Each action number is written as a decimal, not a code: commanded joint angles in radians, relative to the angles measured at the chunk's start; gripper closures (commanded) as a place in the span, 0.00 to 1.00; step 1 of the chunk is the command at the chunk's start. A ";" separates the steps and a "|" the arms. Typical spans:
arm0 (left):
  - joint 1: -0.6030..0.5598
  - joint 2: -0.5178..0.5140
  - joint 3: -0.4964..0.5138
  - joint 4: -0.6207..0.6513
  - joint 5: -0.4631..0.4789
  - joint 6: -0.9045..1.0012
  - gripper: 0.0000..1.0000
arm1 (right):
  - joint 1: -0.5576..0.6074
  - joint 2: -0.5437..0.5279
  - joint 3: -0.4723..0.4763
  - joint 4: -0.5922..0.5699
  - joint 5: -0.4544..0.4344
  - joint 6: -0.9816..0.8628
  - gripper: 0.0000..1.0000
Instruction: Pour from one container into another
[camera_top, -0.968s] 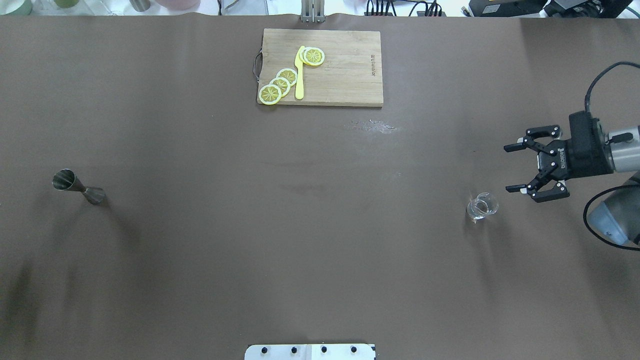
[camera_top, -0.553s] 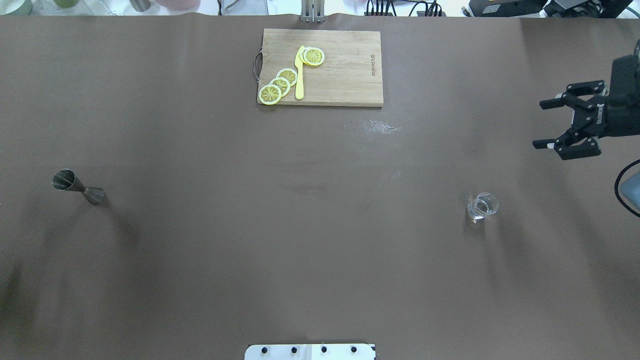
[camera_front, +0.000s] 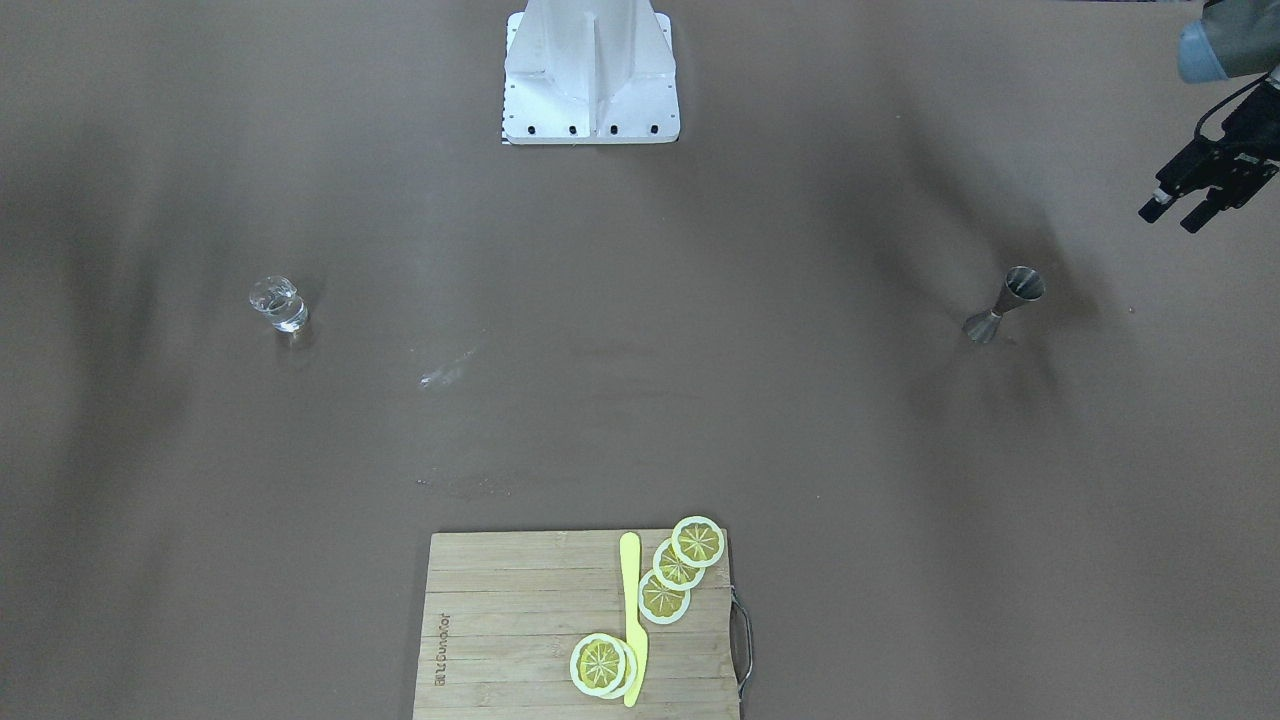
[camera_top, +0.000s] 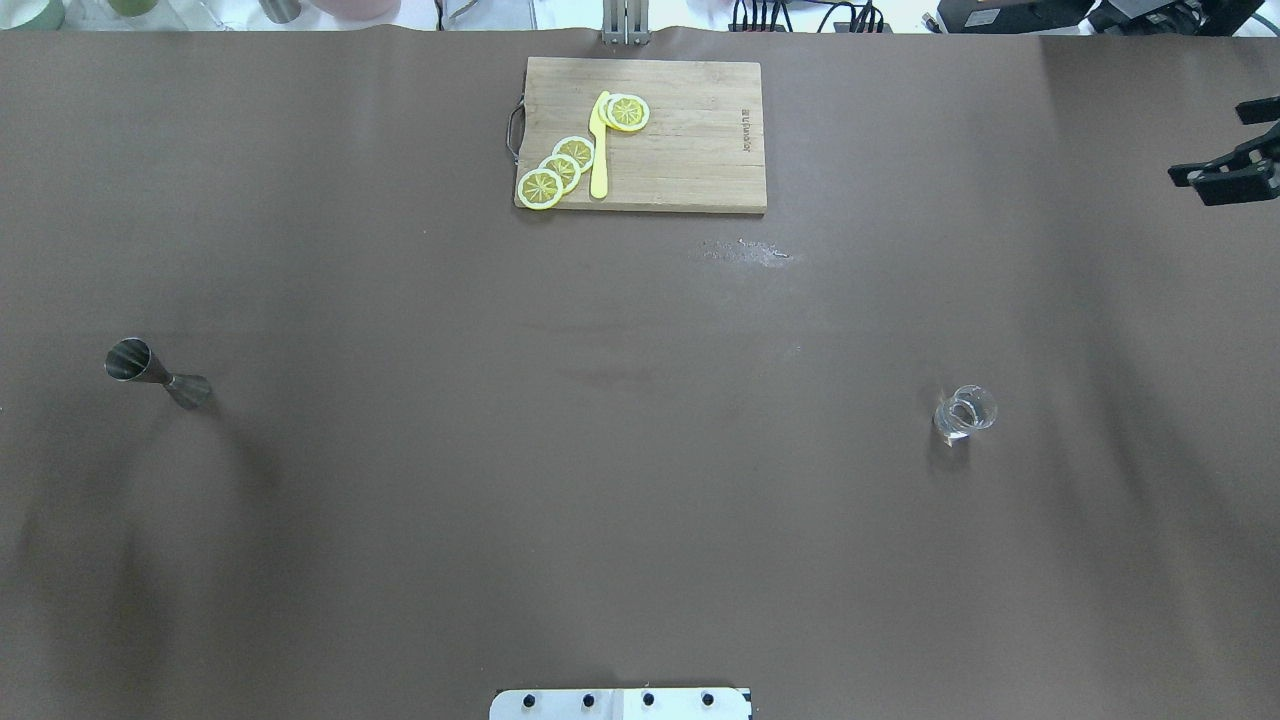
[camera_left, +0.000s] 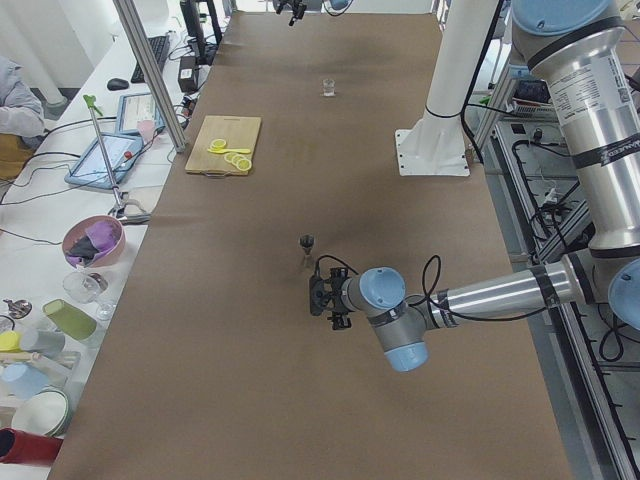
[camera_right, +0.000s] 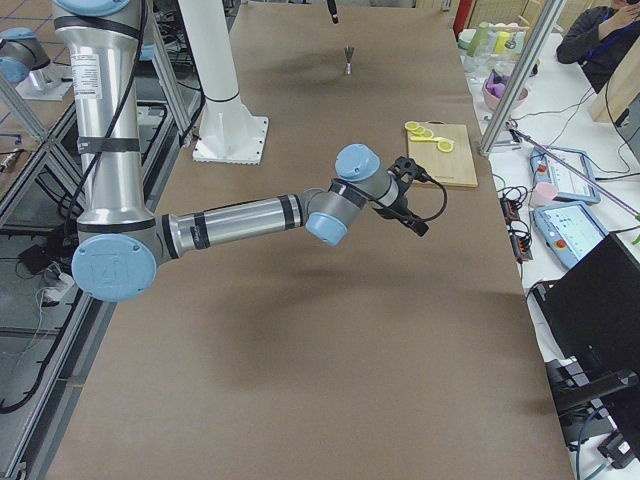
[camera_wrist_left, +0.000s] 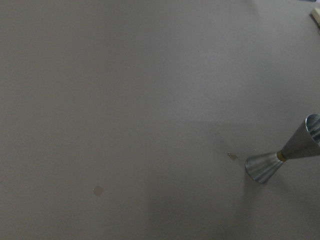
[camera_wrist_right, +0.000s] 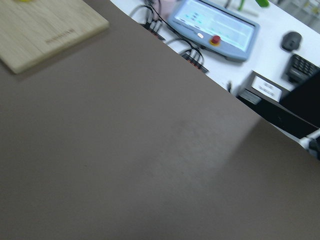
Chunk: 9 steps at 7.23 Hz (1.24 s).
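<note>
A steel jigger (camera_top: 155, 373) (camera_front: 1003, 305) stands upright on the brown table's left side. It also shows at the right edge of the left wrist view, jigger (camera_wrist_left: 285, 157). A small clear glass (camera_top: 965, 412) (camera_front: 277, 304) stands on the right side. My right gripper (camera_top: 1208, 143) is open and empty at the table's far right edge, well away from the glass. My left gripper (camera_front: 1175, 215) hangs beyond the jigger's outer side with its fingers apart, holding nothing. It is out of the overhead view.
A wooden cutting board (camera_top: 690, 140) (camera_front: 520, 620) lies at the table's far middle, with lemon slices (camera_top: 560, 165) and a yellow knife (camera_top: 599, 150) on it. A pale smear (camera_top: 745, 252) marks the table near the board. The robot base (camera_front: 590, 70) is at the near edge.
My right gripper has drawn back from beside the glass, up and toward the table's far right edge, staying open. The glass and jigger have not moved.
</note>
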 joint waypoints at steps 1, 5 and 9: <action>-0.058 -0.026 0.023 0.165 -0.083 0.121 0.02 | 0.058 0.012 0.019 -0.301 -0.040 0.002 0.00; -0.263 -0.035 0.005 0.723 -0.100 0.862 0.02 | 0.158 0.001 -0.010 -0.686 0.061 -0.015 0.00; -0.357 -0.231 -0.007 1.265 0.042 1.455 0.02 | 0.186 -0.008 -0.114 -0.681 0.075 -0.050 0.00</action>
